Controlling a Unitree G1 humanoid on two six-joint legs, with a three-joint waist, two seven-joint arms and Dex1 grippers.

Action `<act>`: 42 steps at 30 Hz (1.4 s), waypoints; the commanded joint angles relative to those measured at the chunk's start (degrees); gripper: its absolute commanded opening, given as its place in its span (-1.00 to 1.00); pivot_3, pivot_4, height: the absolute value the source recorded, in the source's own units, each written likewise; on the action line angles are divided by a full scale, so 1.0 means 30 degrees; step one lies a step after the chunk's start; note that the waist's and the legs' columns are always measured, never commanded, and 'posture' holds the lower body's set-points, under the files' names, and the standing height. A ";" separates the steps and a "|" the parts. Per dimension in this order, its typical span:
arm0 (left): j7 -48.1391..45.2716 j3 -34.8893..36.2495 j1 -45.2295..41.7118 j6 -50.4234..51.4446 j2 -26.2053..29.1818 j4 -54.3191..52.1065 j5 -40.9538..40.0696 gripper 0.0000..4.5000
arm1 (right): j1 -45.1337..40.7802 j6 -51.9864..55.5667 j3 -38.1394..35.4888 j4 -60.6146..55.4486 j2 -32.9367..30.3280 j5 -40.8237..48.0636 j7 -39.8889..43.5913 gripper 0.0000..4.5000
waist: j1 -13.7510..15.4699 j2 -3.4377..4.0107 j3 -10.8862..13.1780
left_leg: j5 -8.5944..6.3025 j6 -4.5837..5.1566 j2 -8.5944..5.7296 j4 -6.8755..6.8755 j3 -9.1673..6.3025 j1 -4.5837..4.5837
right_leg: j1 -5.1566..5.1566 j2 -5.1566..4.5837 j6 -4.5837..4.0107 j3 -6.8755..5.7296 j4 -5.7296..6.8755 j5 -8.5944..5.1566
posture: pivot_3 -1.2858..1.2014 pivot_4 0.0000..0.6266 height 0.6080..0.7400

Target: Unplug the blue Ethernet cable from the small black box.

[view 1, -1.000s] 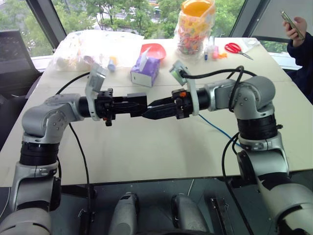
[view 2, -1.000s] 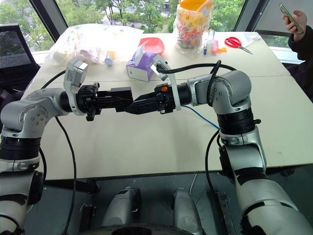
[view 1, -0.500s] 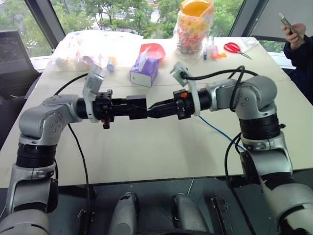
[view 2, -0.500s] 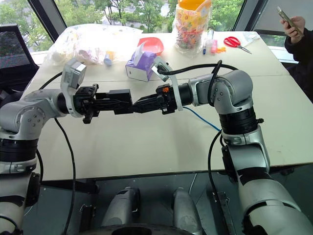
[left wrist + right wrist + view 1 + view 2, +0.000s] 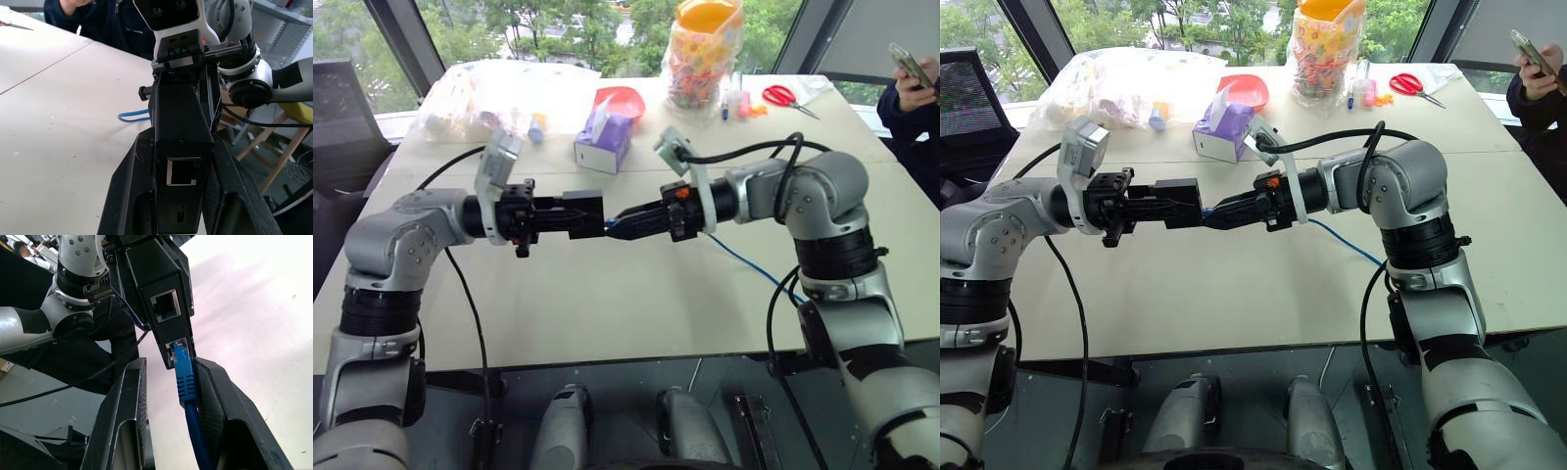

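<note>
Two grippers; one box (one cable)

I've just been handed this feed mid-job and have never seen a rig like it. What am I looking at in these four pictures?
It is a humanoid robot with two arms, each ending in a two-fingered pincer. The two wide pictures come from cameras in its head, looking down over a table. The other two come from a camera on each wrist, looking along that pincer. The left pincer is shut on the small black box, held above the table. The blue Ethernet cable is plugged into the box. Its plug sits between the open fingers of the right pincer, not yet clamped. Farther back on the table are a purple tissue box, red scissors and a clear bag of colourful items.
</note>
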 commanded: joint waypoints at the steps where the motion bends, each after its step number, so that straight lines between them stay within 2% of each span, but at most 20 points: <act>1: 0.0063 0.0504 0.0030 -0.0220 0.0255 -0.0249 0.0003 -0.76 | -0.0301 -0.0223 -0.0188 -0.0467 -0.0127 0.0578 0.0369 -0.91 | 0.0012 0.0000 0.0000 | 0.0000 0.0000 0.0000 0.0001 0.0000 -0.0001 | 0.0000 -0.0001 -0.0001 -0.0001 0.0000 0.0000 | 0.03 -0.52 0.92; 2: 0.0041 0.0486 0.0039 -0.0243 0.0260 -0.0240 0.0018 -0.76 | -0.0315 -0.0235 -0.0182 -0.0449 -0.0119 0.0580 0.0358 -0.98 | 0.0007 0.0000 0.0000 | 0.0000 0.0000 0.0000 0.0001 0.0001 0.0000 | 0.0000 0.0000 -0.0002 0.0000 0.0000 -0.0001 | 0.03 -0.52 0.92; 12: -0.0218 0.0428 0.0197 -0.0363 0.0437 -0.0335 0.0140 -0.76 | -0.0369 -0.0374 -0.0129 -0.0312 -0.0144 0.0547 0.0400 -0.98 | 0.0000 -0.0001 0.0000 | 0.0000 0.0000 0.0000 0.0000 0.0001 0.0000 | -0.0002 0.0000 -0.0001 0.0001 -0.0001 -0.0001 | 0.03 -0.52 0.92; 26: -0.0425 0.1660 0.0929 -0.1011 0.2532 0.0168 0.0547 -0.76 | 0.0930 -0.3414 0.0330 0.1918 -0.1856 -0.1444 0.0627 -0.98 | 0.0003 0.0000 0.0003 | 0.0000 0.0000 0.0001 -0.0007 0.0003 -0.0003 | -0.0006 -0.0002 -0.0007 0.0000 -0.0017 -0.0004 | 0.03 -0.52 0.92; 27: -0.0328 0.1581 0.1029 -0.1151 0.2419 0.0106 0.0646 -0.76 | 0.0909 -0.4558 0.0412 0.2414 -0.1746 -0.2156 0.0319 -0.98 | -0.0004 0.0000 0.0003 | -0.0001 -0.0001 0.0000 -0.0008 0.0003 -0.0004 | -0.0006 -0.0002 -0.0007 0.0000 -0.0018 -0.0004 | 0.03 -0.52 0.92; 29: 0.0071 0.0855 0.1516 -0.2488 0.1799 -0.0133 0.1722 -0.76 | 0.0577 -0.9490 0.0589 0.5018 -0.0834 -0.5072 -0.2002 -0.98 | -0.0010 -0.0003 0.0001 | -0.0001 -0.0001 0.0000 -0.0008 0.0004 0.0001 | -0.0002 -0.0002 -0.0007 0.0000 -0.0022 -0.0004 | 0.03 -0.52 0.92; 31: 0.0624 0.0087 0.1855 -0.3921 0.1016 -0.0168 0.2945 -0.76 | -0.0042 -1.2875 0.0680 0.7858 0.0034 -0.7220 -0.4063 -0.98 | -0.0043 -0.0002 0.0001 | -0.0001 -0.0001 -0.0001 -0.0003 0.0013 0.0007 | 0.0000 -0.0001 -0.0006 0.0001 -0.0030 -0.0004 | 0.03 -0.52 0.92; 33: 0.1677 -0.0898 0.2051 -0.5929 -0.0174 0.0272 0.4778 -0.76 | -0.1012 -1.5346 0.0586 1.1274 0.0913 -0.8929 -0.6245 -0.98 | -0.0016 0.0001 0.0002 | 0.0001 -0.0001 -0.0001 0.0002 0.0021 0.0002 | -0.0001 -0.0001 -0.0005 0.0004 -0.0032 -0.0003 | 0.03 -0.52 0.92; 37: 0.3350 -0.1883 0.1910 -0.9041 -0.2195 0.2227 0.7325 -0.76 | -0.2481 -1.8124 0.0427 1.5785 0.1931 -1.0965 -0.8355 -0.98 | -0.0014 0.0000 0.0006 | 0.0002 -0.0001 -0.0005 0.0009 0.0024 -0.0058 | -0.0033 -0.0001 0.0032 0.0008 -0.0037 0.0019 | 0.03 -0.52 0.92; 38: 0.3895 -0.2095 0.1760 -0.9908 -0.2818 0.2968 0.7964 -0.76 | -0.2739 -1.8557 0.0339 1.6490 0.2123 -1.1259 -0.8681 -0.62 | 0.0003 0.0001 0.0006 | 0.0002 -0.0001 -0.0007 -0.0002 0.0032 -0.0062 | -0.0041 -0.0002 0.0067 0.0011 -0.0036 0.0039 | 0.03 -0.52 0.92; 40: 0.4931 -0.2379 0.1260 -1.1338 -0.4098 0.4395 0.8912 -0.76 | -0.3052 -1.9005 0.0150 1.7351 0.2390 -1.1673 -0.9220 -0.28 | 0.0046 0.0002 0.0006 | 0.0002 0.0000 -0.0007 -0.0020 0.0031 -0.0063 | -0.0045 -0.0001 0.0077 0.0006 -0.0035 0.0043 | 0.03 -0.52 0.92; 42: 0.5608 -0.2642 0.0671 -1.2710 -0.5046 0.5853 0.9870 -0.76 | -0.3034 -1.9082 0.0054 1.7615 0.2451 -1.2055 -0.9533 0.15 | 0.0047 0.0002 0.0007 | 0.0002 0.0001 -0.0007 -0.0025 0.0029 -0.0074 | -0.0048 0.0000 0.0081 -0.0001 -0.0039 0.0045 | 0.03 -0.52 0.92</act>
